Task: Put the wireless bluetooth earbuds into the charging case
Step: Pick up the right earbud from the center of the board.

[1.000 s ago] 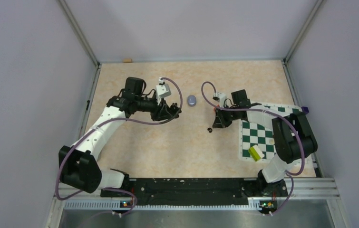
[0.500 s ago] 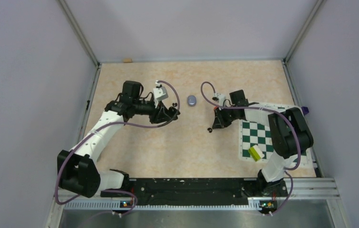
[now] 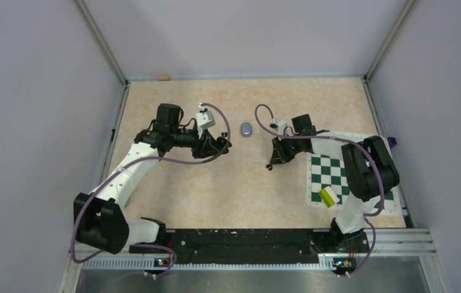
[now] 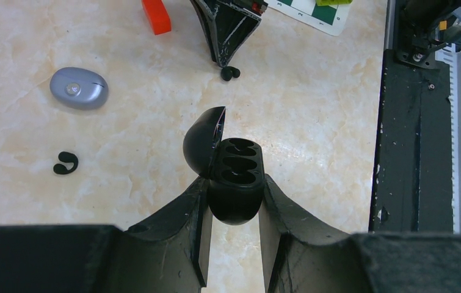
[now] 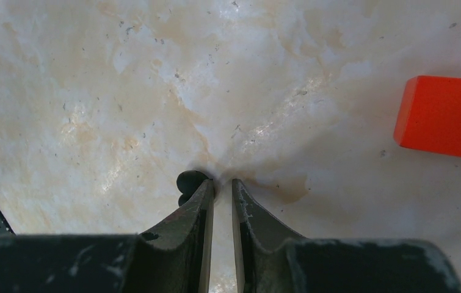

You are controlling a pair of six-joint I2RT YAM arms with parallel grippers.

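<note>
My left gripper (image 4: 235, 183) is shut on the black charging case (image 4: 235, 174), whose lid stands open and whose two sockets show empty; it also shows in the top view (image 3: 221, 145). My right gripper (image 5: 222, 182) is down at the table, jaws nearly together with nothing between them; it also shows in the top view (image 3: 273, 160). One black earbud (image 5: 188, 182) lies just outside its left fingertip and shows in the left wrist view (image 4: 230, 73) and the top view (image 3: 269, 166). A second black earbud (image 4: 65, 163) lies apart on the table. The lilac earbuds are out of view.
A closed lilac-grey oval case (image 3: 246, 129) lies between the arms, also in the left wrist view (image 4: 79, 88). A small red block (image 5: 444, 116) lies beside the right gripper. A green-and-white chessboard mat (image 3: 337, 174) with a yellow-green block (image 3: 328, 196) lies at the right.
The left gripper with the case has drawn back slightly to the left. The right gripper has shifted slightly left and away beside the black earbud, which has stayed in place.
</note>
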